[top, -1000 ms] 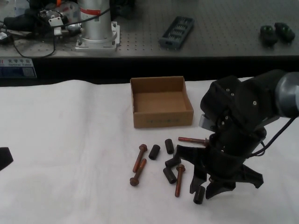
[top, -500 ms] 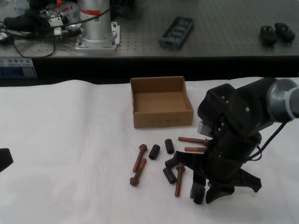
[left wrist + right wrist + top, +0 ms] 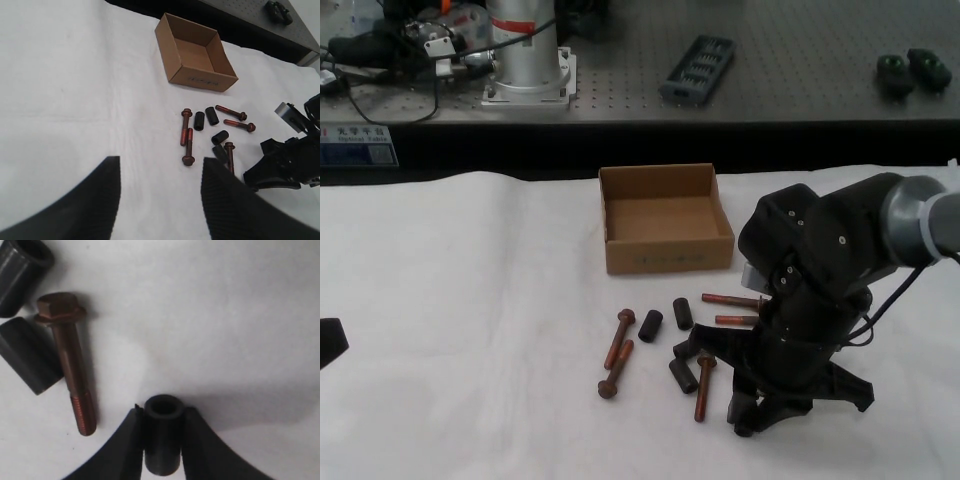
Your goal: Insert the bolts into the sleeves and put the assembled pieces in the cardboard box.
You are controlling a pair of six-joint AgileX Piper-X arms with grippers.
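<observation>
No lettering is legible. A small label (image 3: 358,143) with a blue band sits at the upper left of the high view, on the dark front edge of the far bench (image 3: 650,138); its characters are too small to make out. The cardboard box (image 3: 670,257), in the middle of the frame, carries a short line of dark print on its front wall, which is equally illegible.
</observation>
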